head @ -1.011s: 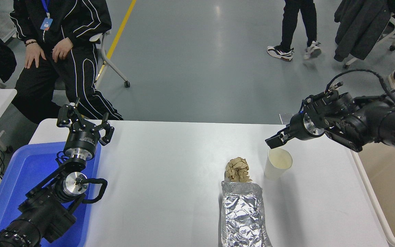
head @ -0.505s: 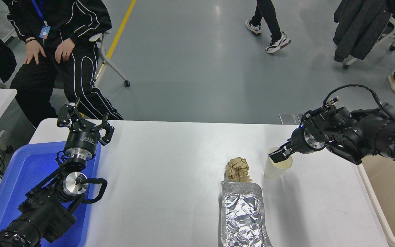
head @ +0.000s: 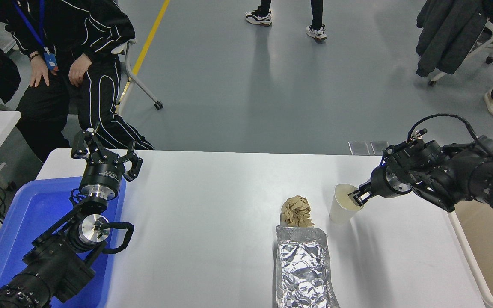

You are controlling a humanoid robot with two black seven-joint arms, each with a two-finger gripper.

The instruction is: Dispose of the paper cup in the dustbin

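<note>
Paper cup [head: 341,210] is standing upright toward the right edge of the white table [head: 212,205], just right of a crumpled brown paper ball [head: 296,210] that sits at the far end of a foil-wrapped tray [head: 303,267]. Right end effector [head: 356,197] is at the cup's right rim, one fingertip dipping inside the mouth, but honestly can't tell if it's actually clamped. Beige dustbin [head: 482,273] sits off the table's right edge. Left end effector [head: 104,154] is parked over the blue tray [head: 19,222] at the left edge, fingers spread apart.
</note>
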